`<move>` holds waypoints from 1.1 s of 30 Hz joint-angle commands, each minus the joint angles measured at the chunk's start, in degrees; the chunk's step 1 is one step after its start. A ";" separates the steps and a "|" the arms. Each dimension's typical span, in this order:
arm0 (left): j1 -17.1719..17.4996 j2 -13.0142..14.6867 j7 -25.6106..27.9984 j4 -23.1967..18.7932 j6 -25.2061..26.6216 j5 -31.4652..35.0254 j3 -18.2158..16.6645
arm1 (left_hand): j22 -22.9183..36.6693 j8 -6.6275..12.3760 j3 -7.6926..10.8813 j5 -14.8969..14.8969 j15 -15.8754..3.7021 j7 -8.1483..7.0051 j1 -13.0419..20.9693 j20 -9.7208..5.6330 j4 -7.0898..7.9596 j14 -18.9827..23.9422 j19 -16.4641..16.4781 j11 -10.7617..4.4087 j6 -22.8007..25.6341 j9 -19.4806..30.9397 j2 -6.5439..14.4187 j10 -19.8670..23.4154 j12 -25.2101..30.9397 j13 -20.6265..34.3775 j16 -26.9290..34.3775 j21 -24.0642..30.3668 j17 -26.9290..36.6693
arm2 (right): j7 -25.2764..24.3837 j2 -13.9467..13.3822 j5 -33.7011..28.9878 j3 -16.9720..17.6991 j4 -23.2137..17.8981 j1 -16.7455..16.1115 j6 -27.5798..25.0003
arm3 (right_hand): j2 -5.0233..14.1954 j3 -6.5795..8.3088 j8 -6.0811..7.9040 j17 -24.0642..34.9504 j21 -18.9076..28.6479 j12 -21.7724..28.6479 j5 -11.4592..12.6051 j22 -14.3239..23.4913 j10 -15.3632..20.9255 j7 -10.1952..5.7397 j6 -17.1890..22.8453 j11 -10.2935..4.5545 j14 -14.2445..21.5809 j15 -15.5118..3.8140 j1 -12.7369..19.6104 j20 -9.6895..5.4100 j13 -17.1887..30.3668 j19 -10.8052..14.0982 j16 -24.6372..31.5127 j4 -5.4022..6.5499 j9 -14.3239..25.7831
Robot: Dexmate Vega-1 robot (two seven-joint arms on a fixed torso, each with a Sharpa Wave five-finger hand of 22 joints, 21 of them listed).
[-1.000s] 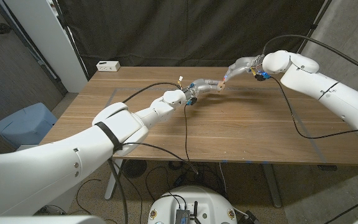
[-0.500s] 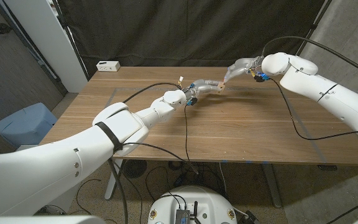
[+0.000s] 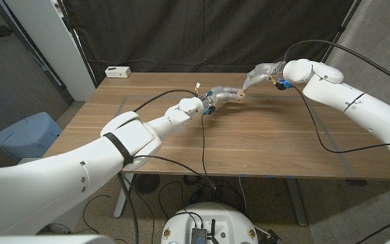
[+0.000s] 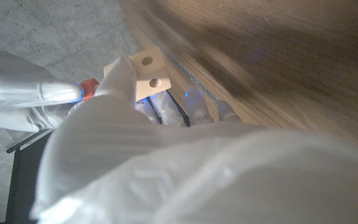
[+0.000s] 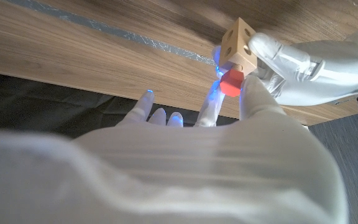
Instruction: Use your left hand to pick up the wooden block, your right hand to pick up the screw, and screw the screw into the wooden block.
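The wooden block [image 5: 239, 42] is held above the table [image 3: 263, 142] by the left hand [image 3: 223, 94]. The red-headed screw [image 5: 231, 82] is pinched by the right hand [image 3: 257, 73], apparently touching the block's face.

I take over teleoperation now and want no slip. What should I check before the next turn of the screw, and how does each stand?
1. The left hand holds the wooden block firmly: ok, its fingers wrap one side.
2. The right hand holds the screw: ok, the red head sits pinched between its fingertips.
3. The screw meets a hole in the block: ok, the head sits against the block's face.
4. The screw stands straight in the hole: cannot tell, the shaft is hidden.
5. The block is off the table: ok, held in the air.
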 commanded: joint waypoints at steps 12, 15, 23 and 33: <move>0.57 0.94 0.06 -2.20 1.56 -0.22 0.10 | 0.08 0.34 0.21 0.35 -4.76 1.32 0.31 0.17 0.17 0.80 0.40 -0.01 2.73 0.30 0.74 0.42 0.18 0.15 0.29 0.16 0.16 | -2.33 1.73 -3.40 -1.43 0.44 0.21 -1.52 | -0.03 -0.17 1.75 0.13 0.76 0.54 -0.07 0.16 1.98 0.12 2.21 -0.51 1.80 -0.42 1.20 -0.28 0.12 1.83 0.64 0.30 0.86; 0.61 1.03 0.00 -2.42 1.69 -0.25 0.09 | 0.08 0.35 0.19 0.34 -4.76 1.35 0.25 0.13 0.21 0.85 0.52 -0.01 2.76 0.30 0.75 0.43 0.18 0.15 0.30 0.20 0.17 | -2.67 1.87 -4.14 -1.71 0.33 0.23 -1.80 | -0.12 -0.32 2.37 0.16 0.80 0.74 -0.11 0.16 2.91 0.35 3.07 -0.70 2.41 -0.76 1.25 -0.35 0.11 2.27 0.81 0.37 1.08; 0.66 1.21 -0.24 -2.74 2.00 -0.32 0.08 | 0.09 0.36 0.23 0.35 -4.81 1.32 0.35 0.02 0.18 1.01 0.71 -0.01 2.80 0.30 0.81 0.47 0.19 0.15 0.37 0.25 0.18 | -3.71 2.01 -5.98 -2.09 -0.12 -0.05 -2.52 | -0.36 -0.72 3.36 0.22 1.04 1.04 -0.18 0.16 4.54 0.72 4.45 -0.91 3.71 -1.23 0.92 -0.60 0.08 3.50 1.18 0.63 1.39; 0.67 1.29 -0.41 -2.90 2.34 -0.45 0.01 | 0.10 0.32 0.22 0.36 -4.78 1.38 0.39 -0.02 0.16 1.15 0.97 -0.02 2.72 0.30 0.81 0.44 0.18 0.15 0.41 0.32 0.19 | -6.08 2.46 -7.93 -2.08 -0.90 -1.18 -3.48 | -0.89 -1.50 4.91 0.12 1.30 1.60 -0.16 0.15 7.84 1.65 8.35 -1.17 6.21 -2.66 0.36 -0.84 0.02 5.60 1.73 0.91 0.72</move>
